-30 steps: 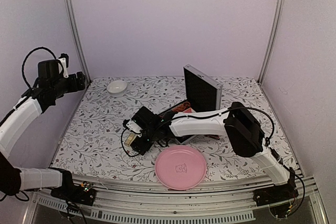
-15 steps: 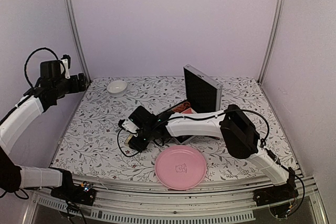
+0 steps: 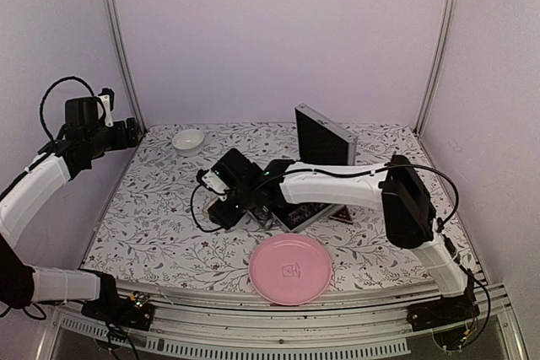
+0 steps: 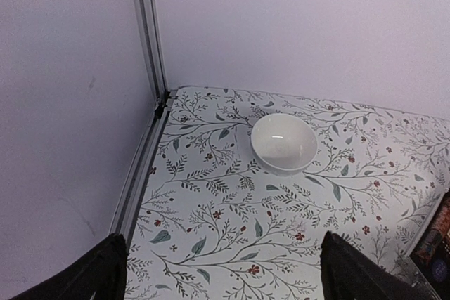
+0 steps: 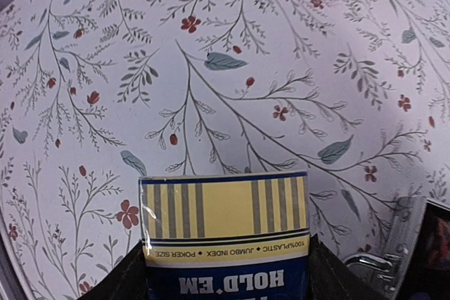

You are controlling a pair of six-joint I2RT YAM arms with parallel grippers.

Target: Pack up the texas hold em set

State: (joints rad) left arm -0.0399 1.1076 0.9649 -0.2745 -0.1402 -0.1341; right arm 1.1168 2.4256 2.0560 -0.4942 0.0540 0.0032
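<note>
Right claw is closed part-way on a boxed card deck, held clear above the floral surface with its long axis running straight out between the fingers. The open case, lid upright, lies just to this claw's right, so the right arm is the nearer. Left claw hangs wide open and empty, well apart near the white bowl.

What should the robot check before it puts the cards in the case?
1. The card box sits squarely in the right gripper: ok.
2. The case has its lid up: ok.
3. Free spot inside the case: cannot tell, the right arm hides it.
4. The left gripper is open, off at the left side: ok.
5. The pink plate lies nearer than the case, likely out of the way: ok.
</note>
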